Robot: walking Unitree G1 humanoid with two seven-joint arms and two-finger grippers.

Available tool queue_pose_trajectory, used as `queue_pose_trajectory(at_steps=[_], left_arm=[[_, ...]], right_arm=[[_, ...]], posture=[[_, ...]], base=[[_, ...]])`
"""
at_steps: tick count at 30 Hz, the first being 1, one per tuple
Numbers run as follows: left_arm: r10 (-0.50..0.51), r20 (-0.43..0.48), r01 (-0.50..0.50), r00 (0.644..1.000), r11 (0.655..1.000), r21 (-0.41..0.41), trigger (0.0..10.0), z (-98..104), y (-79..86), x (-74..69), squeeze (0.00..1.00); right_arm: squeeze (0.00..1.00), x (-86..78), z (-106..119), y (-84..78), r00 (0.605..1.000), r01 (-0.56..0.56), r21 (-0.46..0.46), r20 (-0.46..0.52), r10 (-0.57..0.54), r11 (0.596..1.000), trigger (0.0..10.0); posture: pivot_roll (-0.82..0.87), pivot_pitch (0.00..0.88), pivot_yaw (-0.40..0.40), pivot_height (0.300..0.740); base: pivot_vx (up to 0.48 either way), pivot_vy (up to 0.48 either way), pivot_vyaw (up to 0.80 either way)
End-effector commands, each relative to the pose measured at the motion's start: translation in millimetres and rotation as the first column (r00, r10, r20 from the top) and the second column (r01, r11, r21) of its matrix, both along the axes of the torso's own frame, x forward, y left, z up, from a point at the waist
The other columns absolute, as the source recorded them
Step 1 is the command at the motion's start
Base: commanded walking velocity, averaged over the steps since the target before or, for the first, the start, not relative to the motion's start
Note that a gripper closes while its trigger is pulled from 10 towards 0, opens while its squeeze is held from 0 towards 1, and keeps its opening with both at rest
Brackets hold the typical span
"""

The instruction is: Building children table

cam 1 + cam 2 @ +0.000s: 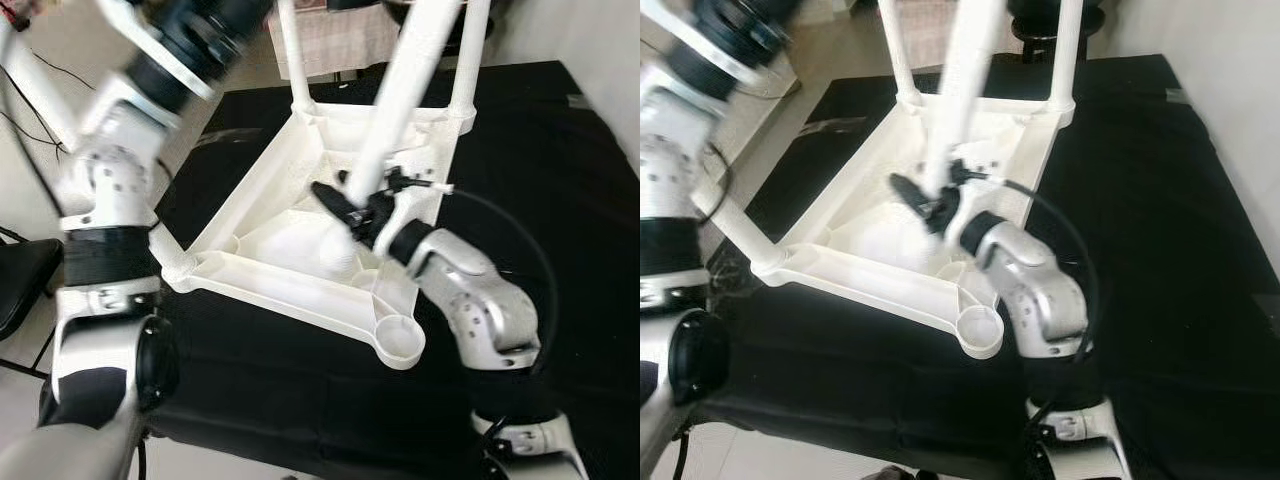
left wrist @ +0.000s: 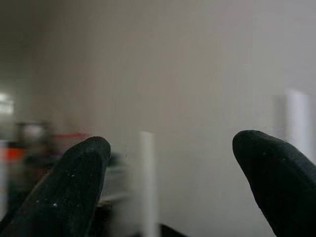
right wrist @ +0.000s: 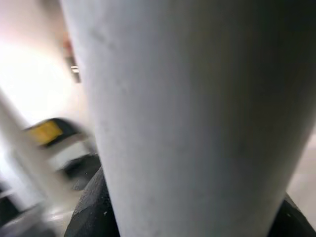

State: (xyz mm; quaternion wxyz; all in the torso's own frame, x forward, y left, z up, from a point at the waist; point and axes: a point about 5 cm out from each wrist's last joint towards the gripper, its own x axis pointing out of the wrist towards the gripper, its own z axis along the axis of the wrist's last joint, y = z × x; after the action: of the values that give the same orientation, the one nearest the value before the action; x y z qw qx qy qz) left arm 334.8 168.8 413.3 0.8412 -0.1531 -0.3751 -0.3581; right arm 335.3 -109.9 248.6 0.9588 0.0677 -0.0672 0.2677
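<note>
Right gripper [image 1: 352,212]: arm bent up over the upturned table [image 1: 262,272], fingers clamped round a leg [image 1: 405,85].
Left gripper [image 2: 173,163]: raised high, fingers spread, empty.

Your left arm [image 1: 150,60] is smeared by motion blur, and its wrist runs off the top edge. Two standing table legs, and the loose one your right gripper [image 1: 352,215] is at [image 1: 405,90], are cut off by the top edge. In the right wrist view that leg [image 3: 187,118] hides nearly all of the fingers [image 3: 94,207]. In the left wrist view the room behind the fingers [image 2: 74,177] is too blurred to read.
</note>
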Motion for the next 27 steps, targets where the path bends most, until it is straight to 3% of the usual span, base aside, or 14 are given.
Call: queue_pose_trajectory(at_steps=[1, 2, 3, 5, 7, 10, 11, 12, 14, 16, 22, 27], left_arm=[[0.072, 0.038, -0.071, 0.997, 0.997, -0.009, 10.0, 7.7, 11.1, -7.2, 1.00], [0.072, 0.038, -0.071, 0.997, 0.997, -0.009, 10.0, 7.7, 11.1, -7.2, 1.00], [0.064, 0.047, -0.067, 0.997, 0.997, 0.047, 10.0, -2.5, 6.0, -17.5, 0.00], [0.064, 0.047, -0.067, 0.997, 0.997, 0.047, 10.0, -2.5, 6.0, -17.5, 0.00], [0.034, 0.004, -0.034, 0.999, 0.990, 0.136, 10.0, -35.8, -9.9, -29.0, 0.00], [0.028, -0.019, -0.024, 0.999, 0.988, 0.153, 10.0, -48.6, -15.0, -32.3, 0.00], [0.043, -0.093, -0.028, 0.995, 0.987, 0.159, 10.0, -72.7, -20.1, -33.3, 0.00], [0.043, -0.093, -0.028, 0.995, 0.987, 0.159, 10.0, -72.7, -20.1, -33.3, 0.00], [0.110, -0.256, -0.062, 0.960, 0.980, 0.189, 10.0, -123.5, -27.2, -37.4, 0.00], [0.168, -0.348, -0.093, 0.922, 0.971, 0.221, 10.0, -150.5, -30.7, -41.4, 0.00], [0.223, -0.437, -0.122, 0.871, 0.961, 0.246, 10.0, -173.1, -32.8, -47.3, 0.00], [0.284, -0.512, -0.142, 0.810, 0.944, 0.299, 10.0, -201.1, -33.6, -63.0, 0.00]], right_arm=[[0.00, 2.1, 7.9, -3.0, 0.999, 0.033, 0.020, 0.041, -0.034, 0.999, 0.0], [0.00, 2.1, 7.9, -3.0, 0.999, 0.033, 0.020, 0.041, -0.034, 0.999, 0.0], [0.00, 4.9, 17.9, -16.1, 0.993, 0.084, 0.044, 0.076, -0.088, 0.995, 0.0], [0.00, 4.9, 17.9, -16.1, 0.993, 0.084, 0.044, 0.076, -0.088, 0.995, 0.0], [0.00, 5.1, 30.2, -24.4, 0.989, 0.081, 0.079, 0.119, -0.090, 0.994, 0.5], [0.00, 4.7, 33.9, -25.6, 0.988, 0.067, 0.090, 0.134, -0.078, 0.994, 0.5], [0.00, 3.1, 40.1, -22.9, 0.986, 0.040, 0.098, 0.156, -0.055, 0.994, 10.0], [0.00, 3.1, 40.1, -22.9, 0.986, 0.040, 0.098, 0.156, -0.055, 0.994, 10.0], [0.00, -2.0, 49.3, -12.7, 0.981, -0.017, 0.095, 0.194, -0.002, 0.995, 10.0], [0.00, -4.9, 52.0, -5.2, 0.976, -0.054, 0.087, 0.215, 0.034, 0.995, 10.0], [0.00, -7.7, 48.0, 2.8, 0.972, -0.081, 0.056, 0.224, 0.067, 0.995, 10.0], [0.00, -12.3, 38.3, 10.6, 0.972, -0.079, -0.024, 0.220, 0.082, 0.997, 10.0]], posture=[[-0.14, 0.132, 0.149, 0.740], [-0.14, 0.132, 0.149, 0.740], [-0.13, 0.137, 0.139, 0.740], [-0.13, 0.137, 0.139, 0.740], [-0.13, 0.136, 0.128, 0.740], [-0.13, 0.136, 0.127, 0.740], [-0.14, 0.143, 0.125, 0.740], [-0.14, 0.143, 0.125, 0.740], [-0.15, 0.147, 0.128, 0.740], [-0.15, 0.145, 0.130, 0.740], [-0.13, 0.139, 0.140, 0.740], [-0.14, 0.134, 0.142, 0.740]], base=[[0.000, 0.000, 0.00], [0.000, 0.000, 0.00], [0.000, 0.000, 0.00], [0.000, 0.000, 0.00], [0.000, 0.000, 0.00], [0.000, 0.000, 0.00], [0.000, 0.000, 0.00], [0.000, 0.000, 0.00], [0.000, 0.000, 0.00], [0.000, 0.000, 0.00], [0.000, 0.000, 0.00], [0.000, 0.000, 0.00]])
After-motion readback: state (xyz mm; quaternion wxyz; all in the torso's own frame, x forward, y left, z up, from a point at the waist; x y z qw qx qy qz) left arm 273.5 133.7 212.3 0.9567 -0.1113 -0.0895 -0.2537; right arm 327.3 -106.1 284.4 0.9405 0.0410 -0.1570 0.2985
